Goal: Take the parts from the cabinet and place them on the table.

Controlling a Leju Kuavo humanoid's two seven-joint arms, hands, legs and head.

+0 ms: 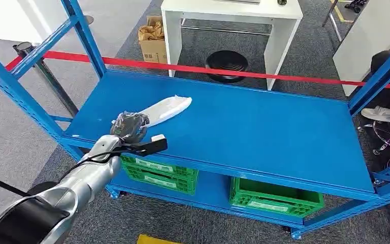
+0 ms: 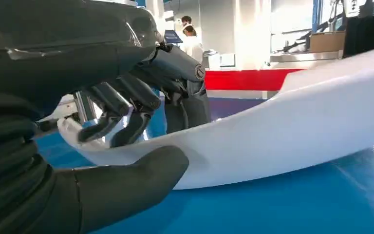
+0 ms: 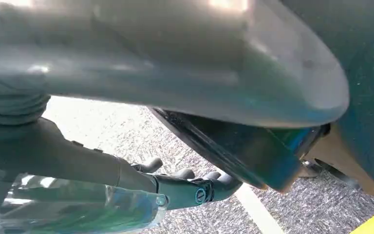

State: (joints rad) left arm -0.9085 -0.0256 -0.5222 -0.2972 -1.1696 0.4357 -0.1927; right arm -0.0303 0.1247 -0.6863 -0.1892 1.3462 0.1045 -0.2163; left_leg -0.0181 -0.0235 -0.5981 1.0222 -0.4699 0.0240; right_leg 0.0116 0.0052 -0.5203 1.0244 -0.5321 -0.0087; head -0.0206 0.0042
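Note:
A long white moulded part (image 1: 167, 109) lies on the top level of the blue shelf rack (image 1: 264, 132), near its left front. My left hand (image 1: 129, 127) is at the part's near end. In the left wrist view the dark fingers (image 2: 126, 112) curl over the rim of the white part (image 2: 297, 122) and the thumb (image 2: 141, 170) presses against its near side, so the hand grips that end. The part still rests on the blue surface. My right hand (image 3: 190, 187) hangs over grey carpet, fingers loosely apart and holding nothing.
Three green crates (image 1: 160, 175) (image 1: 274, 198) stand on the lower shelf. A red barrier tape (image 1: 233, 72) runs behind the rack. Beyond it are a white table (image 1: 228, 20), a cardboard box (image 1: 152, 38) and a black round base (image 1: 227, 63). A person's shoe (image 1: 386, 114) is at the right.

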